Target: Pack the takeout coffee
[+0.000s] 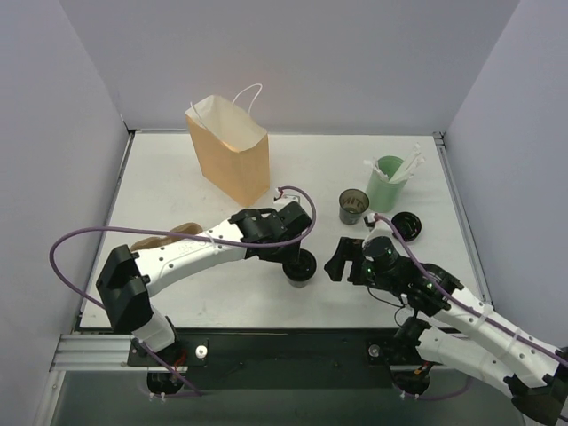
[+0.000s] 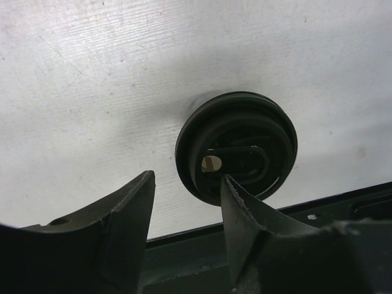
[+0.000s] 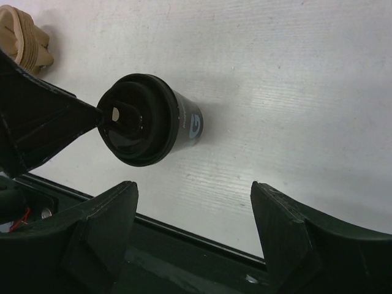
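Observation:
The takeout coffee [image 1: 300,267] is a short dark cup with a black lid. It stands upright near the table's front edge, apart from the tan paper bag [image 1: 229,146]. My left gripper [image 1: 298,252] hovers right over it and is open. In the left wrist view the lid [image 2: 236,147] lies just beyond the left gripper [image 2: 187,177], one fingertip [image 2: 236,196] overlaps its rim, and nothing sits between the fingers. My right gripper [image 1: 338,264] is open just right of the cup. In its wrist view the right gripper [image 3: 195,187] is empty, with the cup [image 3: 147,125] ahead to the left.
An open dark cup [image 1: 353,206] and a loose black lid [image 1: 406,224] sit right of centre. A pale green cup with white sticks [image 1: 388,180] stands behind them. A brown pulp tray [image 1: 164,236] lies partly under my left arm. The table's front edge [image 2: 202,229] is close.

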